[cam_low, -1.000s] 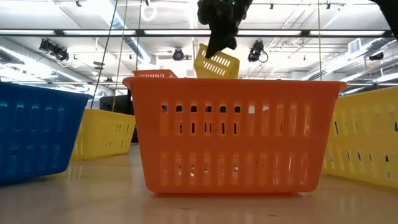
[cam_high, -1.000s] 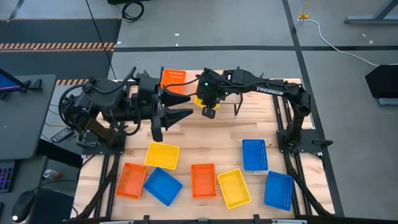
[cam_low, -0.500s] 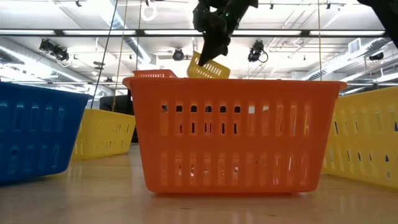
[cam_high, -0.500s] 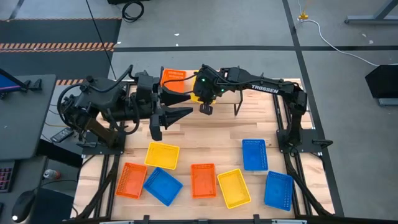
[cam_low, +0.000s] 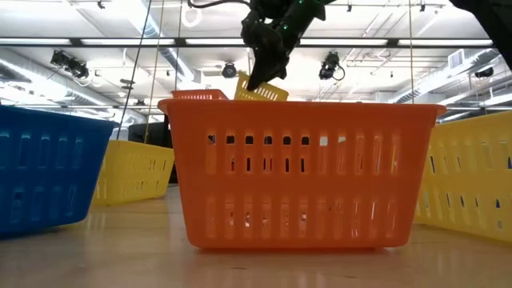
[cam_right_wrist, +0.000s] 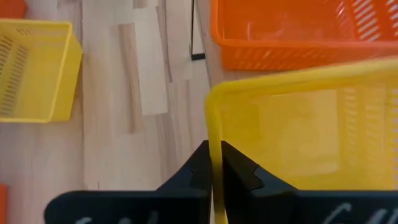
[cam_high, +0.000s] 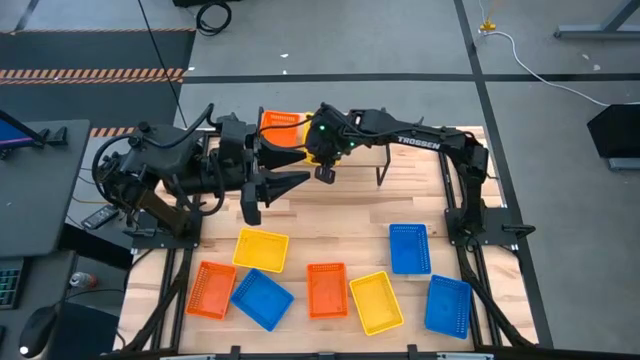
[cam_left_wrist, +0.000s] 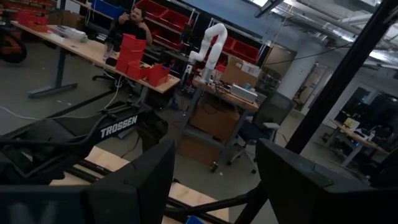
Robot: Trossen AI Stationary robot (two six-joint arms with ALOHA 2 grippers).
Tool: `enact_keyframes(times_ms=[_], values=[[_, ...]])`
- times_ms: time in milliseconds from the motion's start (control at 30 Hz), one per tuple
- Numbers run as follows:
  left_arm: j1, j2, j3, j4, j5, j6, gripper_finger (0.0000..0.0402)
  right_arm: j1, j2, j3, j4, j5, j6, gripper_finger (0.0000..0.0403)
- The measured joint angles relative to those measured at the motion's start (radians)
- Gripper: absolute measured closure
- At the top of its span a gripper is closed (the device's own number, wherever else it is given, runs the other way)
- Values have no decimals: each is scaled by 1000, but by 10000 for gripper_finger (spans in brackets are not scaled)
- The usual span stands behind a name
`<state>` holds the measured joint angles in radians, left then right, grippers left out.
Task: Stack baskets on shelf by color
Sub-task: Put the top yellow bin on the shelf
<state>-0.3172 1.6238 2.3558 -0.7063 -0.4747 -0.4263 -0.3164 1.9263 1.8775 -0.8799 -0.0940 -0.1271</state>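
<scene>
My right gripper (cam_high: 324, 160) is shut on a yellow basket (cam_right_wrist: 298, 124) and holds it in the air beside the orange basket (cam_high: 280, 125) that stands on the shelf (cam_high: 372, 158) at the table's far side. In the low view the yellow basket (cam_low: 264, 92) shows tilted under the gripper (cam_low: 260, 76), behind a near orange basket (cam_low: 300, 172). My left gripper (cam_high: 300, 170) is open and empty, level above the table, just near of the shelf's left end. Its fingers stand apart in its wrist view (cam_left_wrist: 214, 180). My right gripper pinches one side wall of the yellow basket at its rim (cam_right_wrist: 214, 134), one finger outside the basket and one inside. The fingers (cam_right_wrist: 193, 171) come from above, pointing down. The basket hangs below them, tilted and clear of the shelf.
Seven baskets lie on the near half of the table: yellow (cam_high: 262, 250), orange (cam_high: 210, 290), blue (cam_high: 262, 298), orange (cam_high: 326, 290), yellow (cam_high: 377, 302), blue (cam_high: 408, 248) and blue (cam_high: 448, 305). A person (cam_left_wrist: 134, 18) sits far off in the room.
My right gripper has carried the yellow basket down and toward the table's left and far edge, closer to the orange basket on the shelf. The basket has stayed tilted in the hold.
</scene>
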Motion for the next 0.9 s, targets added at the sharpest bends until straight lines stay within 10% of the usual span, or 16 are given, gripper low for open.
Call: enact_keyframes(times_ms=[900], values=[[-2,0,0,-1,-1,-53,171,-13,-7,0,2,49,13,303]])
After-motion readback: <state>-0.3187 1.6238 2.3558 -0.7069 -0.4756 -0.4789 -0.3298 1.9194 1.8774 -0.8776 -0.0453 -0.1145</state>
